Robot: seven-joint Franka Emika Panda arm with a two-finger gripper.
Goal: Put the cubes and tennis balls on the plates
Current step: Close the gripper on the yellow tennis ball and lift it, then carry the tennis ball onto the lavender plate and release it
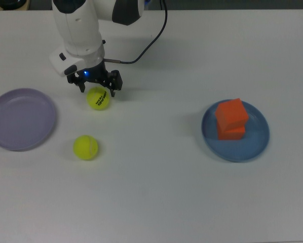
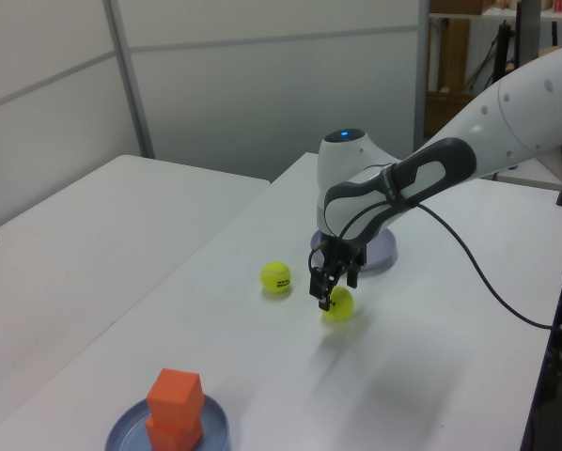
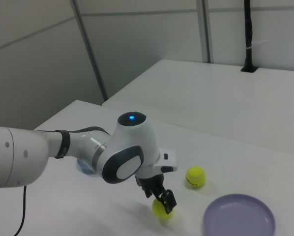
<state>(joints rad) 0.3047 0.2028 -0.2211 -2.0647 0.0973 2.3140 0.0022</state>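
Observation:
A tennis ball with black lettering (image 1: 99, 99) lies on the table between the open fingers of my gripper (image 1: 97, 92), which has come down around it; the same ball (image 2: 338, 305) and gripper (image 2: 329, 292) show in the left view. Another tennis ball (image 1: 85, 147) with black lettering rests nearer the front. The lavender plate (image 1: 21, 119) at the top view's left holds nothing. Two orange cubes (image 1: 231, 119) sit stacked on the blue plate (image 1: 256, 139) at the top view's right.
The arm's black cable (image 1: 150, 35) runs off toward the table's back edge. In the right view the lavender plate (image 3: 239, 221) lies just beside the gripper (image 3: 162, 200) and rear ball (image 3: 161, 210).

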